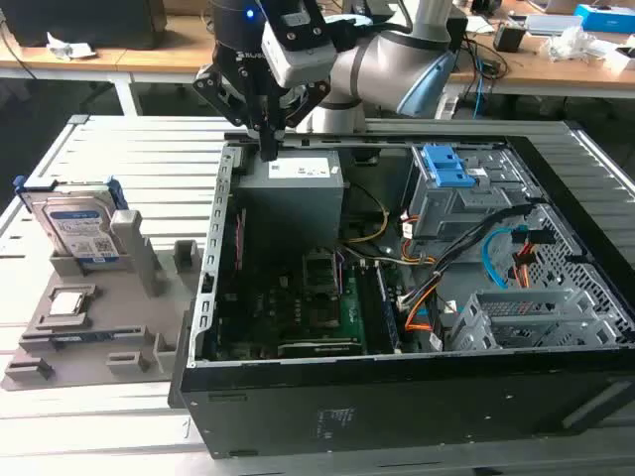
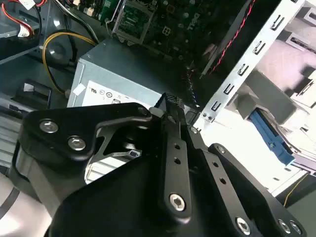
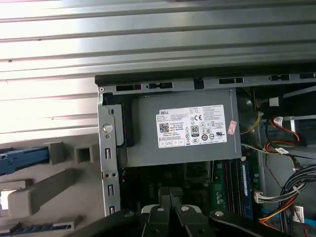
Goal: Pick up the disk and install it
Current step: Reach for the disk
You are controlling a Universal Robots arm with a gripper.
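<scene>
End effector (image 1: 269,151) hangs closed, well apart from the disk (image 1: 81,230).

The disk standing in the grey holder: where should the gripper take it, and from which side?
Take the disk by its upper part, from above, jaws across its thin thickness. It stands on edge with its lower edge seated in the grey holder, so likely only the top offers room. The gripper is above the computer case, apart from the disk.
</scene>
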